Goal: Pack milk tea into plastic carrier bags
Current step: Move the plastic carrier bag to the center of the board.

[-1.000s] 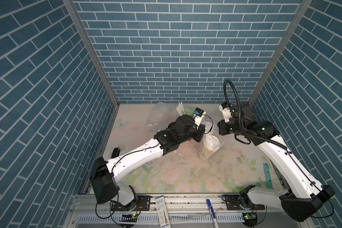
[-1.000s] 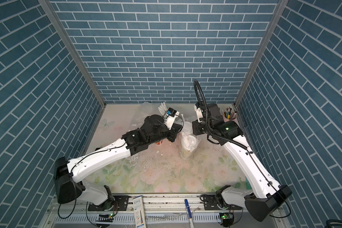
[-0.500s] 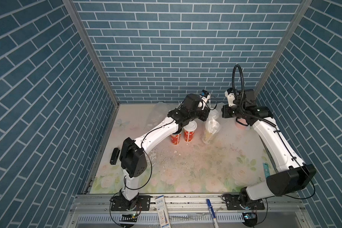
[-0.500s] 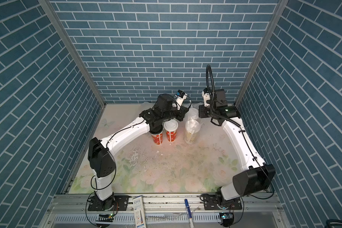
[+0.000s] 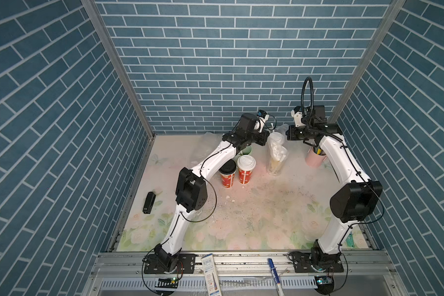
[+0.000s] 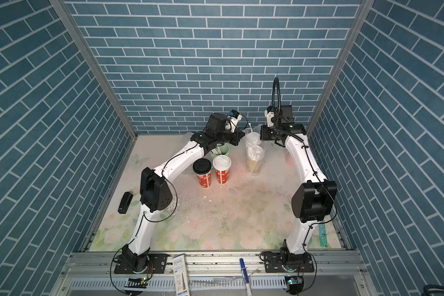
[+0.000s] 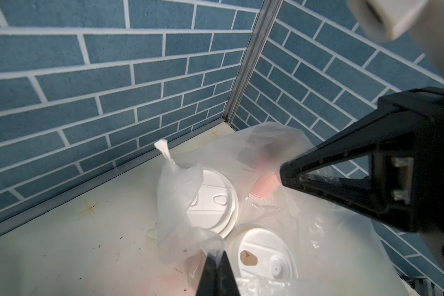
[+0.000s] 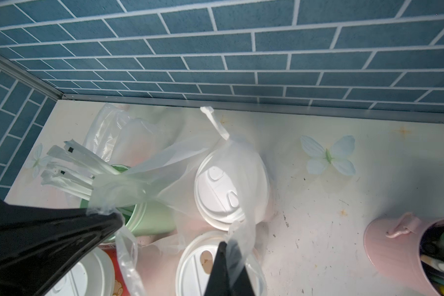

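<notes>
Near the bag (image 8: 231, 156) stand a mint-green cup (image 8: 149, 217) and a pink cup (image 8: 395, 246).

White arms (image 5: 210, 164), black joints and cables; black left tool (image 7: 216, 256), right tool (image 8: 227, 249).

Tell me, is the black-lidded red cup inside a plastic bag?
No, the black-lidded red cup stands bare, no plastic around it, beside the white-lidded red cup.
</notes>
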`<move>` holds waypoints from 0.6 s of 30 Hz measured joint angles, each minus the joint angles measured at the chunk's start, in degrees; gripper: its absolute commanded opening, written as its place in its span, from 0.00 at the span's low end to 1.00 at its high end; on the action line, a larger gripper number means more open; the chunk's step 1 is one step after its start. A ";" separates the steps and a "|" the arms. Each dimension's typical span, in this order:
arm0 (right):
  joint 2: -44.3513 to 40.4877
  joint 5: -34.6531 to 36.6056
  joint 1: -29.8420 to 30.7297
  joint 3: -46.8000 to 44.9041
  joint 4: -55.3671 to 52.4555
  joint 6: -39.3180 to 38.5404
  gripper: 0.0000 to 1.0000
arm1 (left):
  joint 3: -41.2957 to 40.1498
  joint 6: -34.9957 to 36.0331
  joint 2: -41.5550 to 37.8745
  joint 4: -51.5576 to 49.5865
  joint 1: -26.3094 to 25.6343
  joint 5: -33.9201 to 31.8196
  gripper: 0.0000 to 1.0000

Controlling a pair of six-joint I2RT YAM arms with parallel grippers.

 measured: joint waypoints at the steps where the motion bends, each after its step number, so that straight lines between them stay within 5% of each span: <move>1: 0.24 -0.20 -0.09 0.04 -0.04 0.00 0.00 | 0.00 -0.02 0.02 -0.07 0.15 0.15 0.00; 10: 1.14 -0.96 -0.42 0.59 -0.24 0.00 0.05 | -0.35 -0.02 0.00 0.31 0.11 0.20 0.00; 14: 1.64 -1.27 -0.50 1.22 -0.48 -0.22 0.23 | -0.46 -0.39 0.00 0.42 0.15 0.17 0.30; 18: 2.12 -1.77 -0.50 2.34 -1.29 -0.13 0.50 | -0.46 -0.59 0.00 0.59 0.17 0.31 0.50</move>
